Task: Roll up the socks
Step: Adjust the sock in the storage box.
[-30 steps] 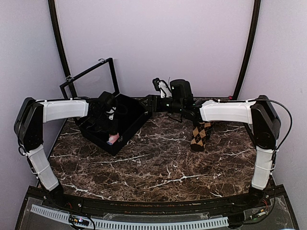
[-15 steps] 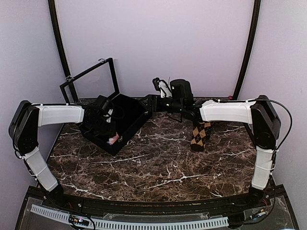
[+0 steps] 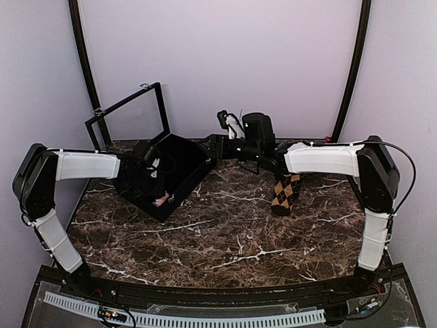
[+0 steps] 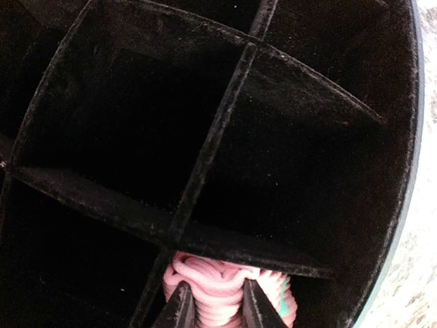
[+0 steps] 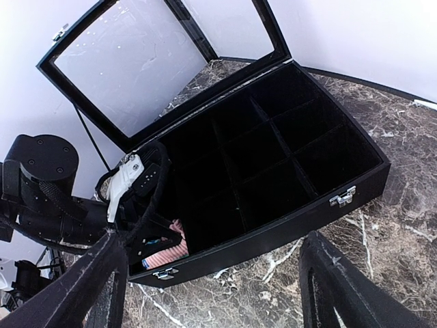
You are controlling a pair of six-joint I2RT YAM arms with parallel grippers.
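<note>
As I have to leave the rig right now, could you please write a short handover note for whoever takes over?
Left hand: closed on the rolled pink sock, down in a corner compartment of the black divided case.
Right hand: open, empty, hovering near the case.
Argyle sock: on the marble table by the right forearm, outside the case.
Done: pink sock rolled and in the case.
Left: release it and withdraw; then the argyle sock, which I cannot tell is rolled or not.
</note>
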